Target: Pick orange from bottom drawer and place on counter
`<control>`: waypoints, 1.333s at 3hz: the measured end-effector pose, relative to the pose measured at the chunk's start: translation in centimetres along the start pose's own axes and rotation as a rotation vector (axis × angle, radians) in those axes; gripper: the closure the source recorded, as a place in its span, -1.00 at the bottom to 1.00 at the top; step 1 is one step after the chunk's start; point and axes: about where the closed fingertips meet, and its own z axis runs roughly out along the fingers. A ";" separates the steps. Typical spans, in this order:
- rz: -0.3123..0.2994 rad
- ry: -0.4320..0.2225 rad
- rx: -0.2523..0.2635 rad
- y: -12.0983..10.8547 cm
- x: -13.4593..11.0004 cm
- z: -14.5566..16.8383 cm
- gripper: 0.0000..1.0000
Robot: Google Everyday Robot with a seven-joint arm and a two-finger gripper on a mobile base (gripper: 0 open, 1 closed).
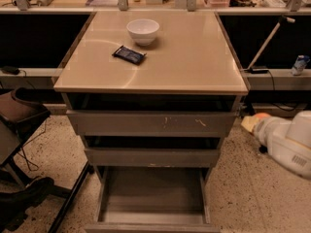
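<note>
The gripper hung right of the cabinet, well above the open bottom drawer. The orange showed at its tip, though whether clasped or loose could not be told.

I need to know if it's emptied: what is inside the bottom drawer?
The bottom drawer shows only its bare grey floor; the strip behind its front wall is hidden. The gripper is outside it, off to the right.
</note>
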 end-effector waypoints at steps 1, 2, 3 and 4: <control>0.048 -0.067 0.003 2.4 -7.3 -0.5 1.00; 0.068 -0.109 -0.022 4.1 -10.6 -2.0 1.00; 0.098 -0.244 -0.097 8.8 -16.5 -6.7 1.00; 0.087 -0.418 -0.235 15.5 -21.6 -16.9 1.00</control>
